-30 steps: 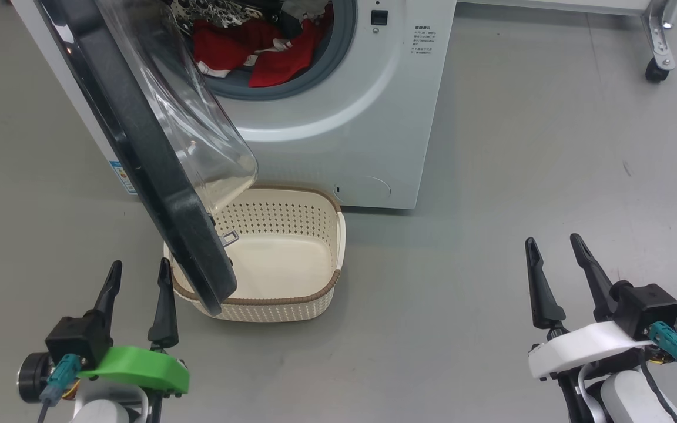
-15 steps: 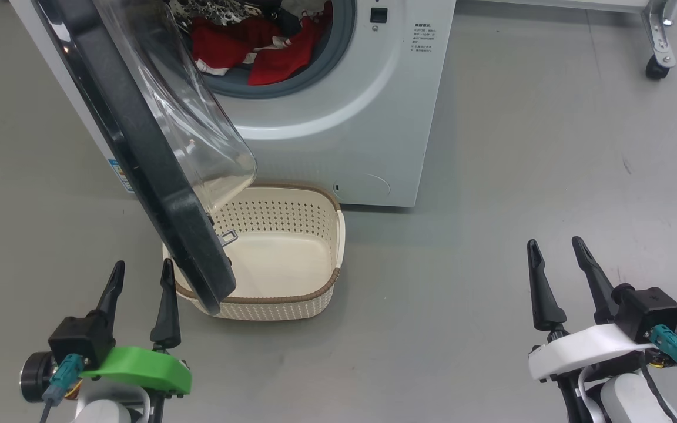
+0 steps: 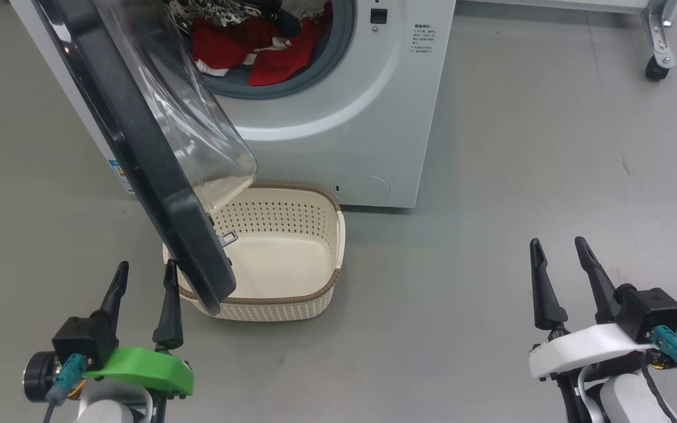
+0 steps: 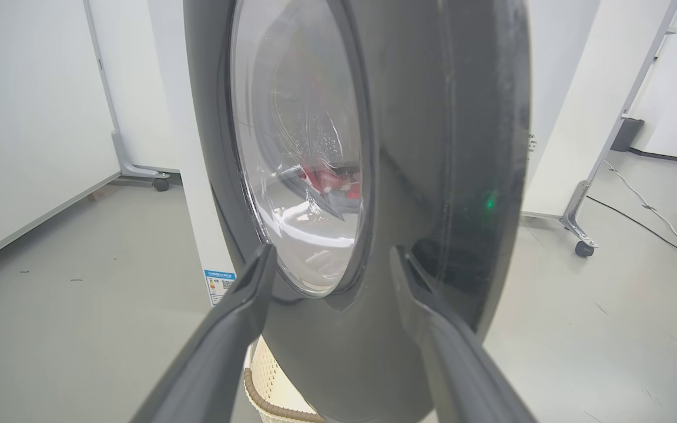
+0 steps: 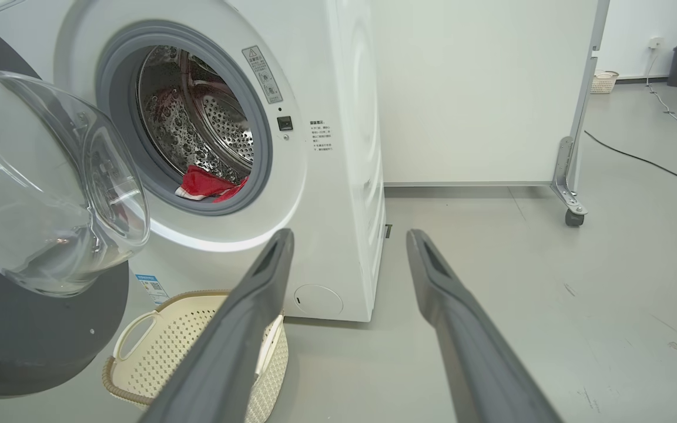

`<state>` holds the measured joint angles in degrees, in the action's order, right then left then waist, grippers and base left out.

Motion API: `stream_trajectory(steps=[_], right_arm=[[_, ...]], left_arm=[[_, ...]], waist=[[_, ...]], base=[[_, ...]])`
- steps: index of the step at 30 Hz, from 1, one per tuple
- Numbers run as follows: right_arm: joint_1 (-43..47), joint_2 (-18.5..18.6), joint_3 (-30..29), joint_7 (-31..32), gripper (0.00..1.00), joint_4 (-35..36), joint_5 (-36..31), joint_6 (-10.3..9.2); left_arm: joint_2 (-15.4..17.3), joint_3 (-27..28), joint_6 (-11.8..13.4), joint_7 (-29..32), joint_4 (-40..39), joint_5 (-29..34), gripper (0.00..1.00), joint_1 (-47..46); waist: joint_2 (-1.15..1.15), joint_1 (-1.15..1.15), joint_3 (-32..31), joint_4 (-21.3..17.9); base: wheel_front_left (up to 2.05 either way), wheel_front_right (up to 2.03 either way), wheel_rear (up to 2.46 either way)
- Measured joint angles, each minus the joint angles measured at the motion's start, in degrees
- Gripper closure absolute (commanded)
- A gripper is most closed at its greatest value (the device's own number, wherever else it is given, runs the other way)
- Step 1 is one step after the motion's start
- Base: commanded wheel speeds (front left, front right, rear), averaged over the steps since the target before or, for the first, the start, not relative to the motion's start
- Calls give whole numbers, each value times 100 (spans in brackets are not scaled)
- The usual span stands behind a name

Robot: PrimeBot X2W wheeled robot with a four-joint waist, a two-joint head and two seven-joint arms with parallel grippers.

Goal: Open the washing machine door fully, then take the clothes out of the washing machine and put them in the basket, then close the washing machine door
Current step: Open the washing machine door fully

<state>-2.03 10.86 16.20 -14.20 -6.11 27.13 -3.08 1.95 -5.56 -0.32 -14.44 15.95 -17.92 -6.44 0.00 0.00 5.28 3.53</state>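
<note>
Low at the left of the head view, the left gripper [image 3: 146,264] hangs with its fingers apart and nothing between them. Its tips point up at the bottom edge of the door [image 3: 138,153], near it but not touching. From the left wrist, the door's black outer face [image 4: 421,147] stands close ahead of the spread gripper [image 4: 333,248], and red cloth [image 4: 327,176] shows through the glass.

The door is swung out from the washer [image 3: 338,117] and leans over the left part of the basket [image 3: 309,295]. The basket sits on the grey floor [image 3: 491,205] just beside the washer's base, its cream bottom showing. The clothes [image 3: 274,56], red with white parts, lie in the drum at the lower lip of the grey gasket. A blue label [image 3: 120,176] shows on the washer's front behind the door.

At the lower right, the right gripper [image 3: 557,241] also has its fingers spread and grips nothing, well apart from washer and basket. Its wrist view looks past the gripper [image 5: 351,232] at the washer front [image 5: 338,117], with clothes [image 5: 206,185] at the bottom of the drum, the door [image 5: 33,346] at the left and the basket [image 5: 180,335] beneath it
</note>
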Motion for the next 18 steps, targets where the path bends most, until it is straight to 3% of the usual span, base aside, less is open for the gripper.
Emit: stream_trajectory(steps=[2,3,18], right_arm=[[4,-5,-20,0,0,-3,0,7],[6,-7,-27,0,0,-9,-1,9],[25,-83,-110,0,0,-87,-157,127]], left_arm=[[1,-4,0,-1,8,-2,63,0],[1,-19,0,0,23,9,100,0],[0,11,0,0,-104,144,100,-1]], waist=[[0,0,-2,1],[0,0,-2,1],[0,0,-30,8]], base=[[0,0,0],[0,0,0],[0,0,0]])
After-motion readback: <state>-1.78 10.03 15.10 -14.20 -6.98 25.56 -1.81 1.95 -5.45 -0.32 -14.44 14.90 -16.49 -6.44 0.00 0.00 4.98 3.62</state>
